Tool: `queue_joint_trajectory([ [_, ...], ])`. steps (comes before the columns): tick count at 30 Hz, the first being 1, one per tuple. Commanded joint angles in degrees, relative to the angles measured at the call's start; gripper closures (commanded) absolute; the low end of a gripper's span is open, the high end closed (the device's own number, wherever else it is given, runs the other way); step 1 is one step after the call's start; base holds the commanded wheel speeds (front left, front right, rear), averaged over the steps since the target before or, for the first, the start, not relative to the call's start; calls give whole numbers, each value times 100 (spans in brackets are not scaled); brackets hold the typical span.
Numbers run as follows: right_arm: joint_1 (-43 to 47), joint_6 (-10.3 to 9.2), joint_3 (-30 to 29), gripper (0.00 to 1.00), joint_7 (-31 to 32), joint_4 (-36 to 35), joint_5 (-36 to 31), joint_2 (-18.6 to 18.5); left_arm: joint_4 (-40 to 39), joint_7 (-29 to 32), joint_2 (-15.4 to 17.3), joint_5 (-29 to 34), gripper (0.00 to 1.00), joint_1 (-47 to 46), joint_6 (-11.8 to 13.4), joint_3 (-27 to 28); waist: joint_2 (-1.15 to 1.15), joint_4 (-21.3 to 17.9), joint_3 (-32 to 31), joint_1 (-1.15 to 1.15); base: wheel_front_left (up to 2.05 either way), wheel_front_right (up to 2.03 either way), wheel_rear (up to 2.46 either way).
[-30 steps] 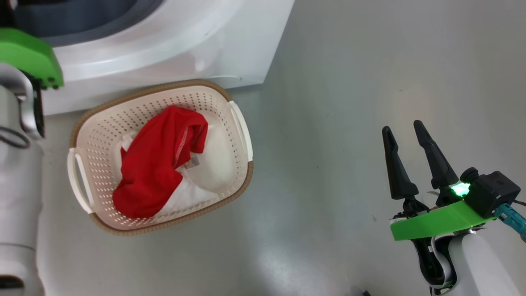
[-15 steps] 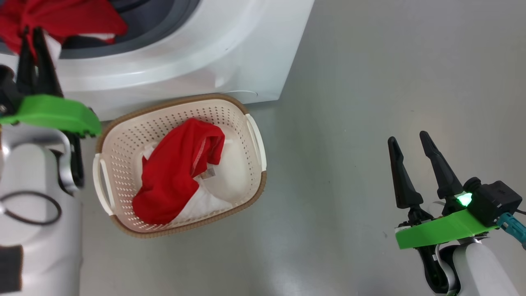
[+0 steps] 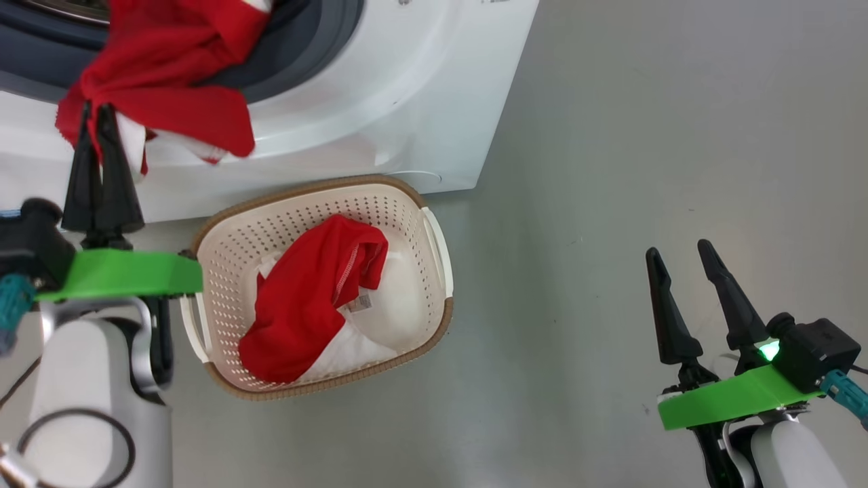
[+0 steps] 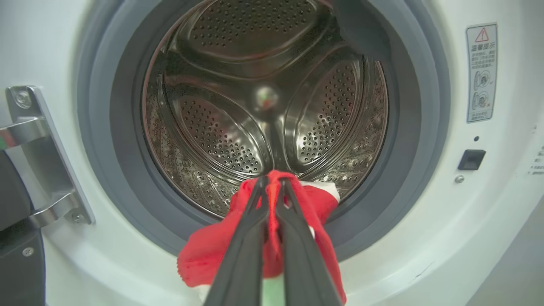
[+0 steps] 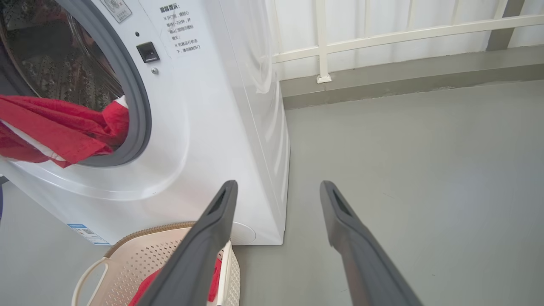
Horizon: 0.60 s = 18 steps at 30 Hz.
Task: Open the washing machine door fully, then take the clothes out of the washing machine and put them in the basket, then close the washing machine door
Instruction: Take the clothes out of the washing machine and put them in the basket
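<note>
pinching one garment (image 3: 166,64), another in basket (image 3: 298,217)

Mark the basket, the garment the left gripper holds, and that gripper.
basket (image 3: 232,257): head view, bare perforated inner wall.
held garment (image 3: 169,68): head view, middle of the red fabric.
left gripper (image 3: 95,107): head view, midway between its shut fingertips.
</note>
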Motion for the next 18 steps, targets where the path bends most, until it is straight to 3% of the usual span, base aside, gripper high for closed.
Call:
queue_joint_trajectory([
  [1,112,42,122,0,-36,-117,-53,-21,-269,-44,142,82,100,122,-54,179,0,15,-21,0,0,0,0],
  [14,100,42,91,0,-36,-146,-52,-30,-2064,-45,20,5,100,573,-72,130,0,32,53,0,0,0,0],
  [18,79,42,78,0,-36,-145,-49,-27,-2137,-45,18,3,100,670,14,-75,0,52,107,0,0,0,0],
])
